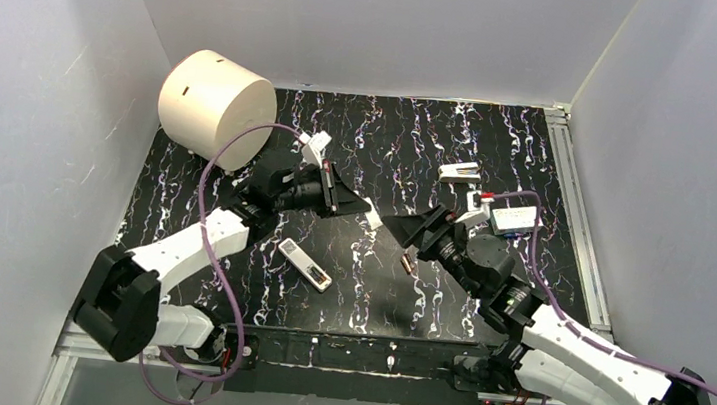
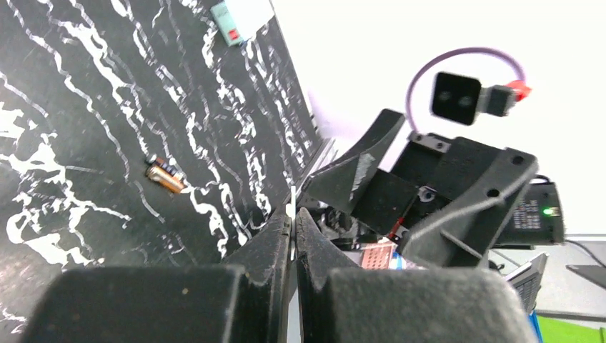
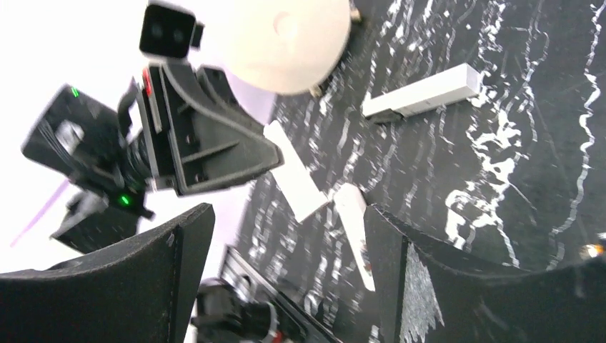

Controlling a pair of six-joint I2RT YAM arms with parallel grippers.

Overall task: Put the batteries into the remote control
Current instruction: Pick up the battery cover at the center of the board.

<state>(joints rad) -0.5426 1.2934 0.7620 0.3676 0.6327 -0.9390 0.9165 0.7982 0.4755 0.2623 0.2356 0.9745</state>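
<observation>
No text can be read (every label too blurred).

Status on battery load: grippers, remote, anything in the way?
Left gripper shut on white strip; right gripper open, facing it. Remote on table, untouched; batteries loose near right gripper.

The black table (image 1: pixel 374 300), veined with white, carries a cream drum (image 1: pixel 216 104) at its far left corner. The remote control (image 1: pixel 305 264) lies near left, the batteries (image 1: pixel 408 264) (side by side) near the middle, and a white box (image 1: pixel 459 172) farther back.
</observation>
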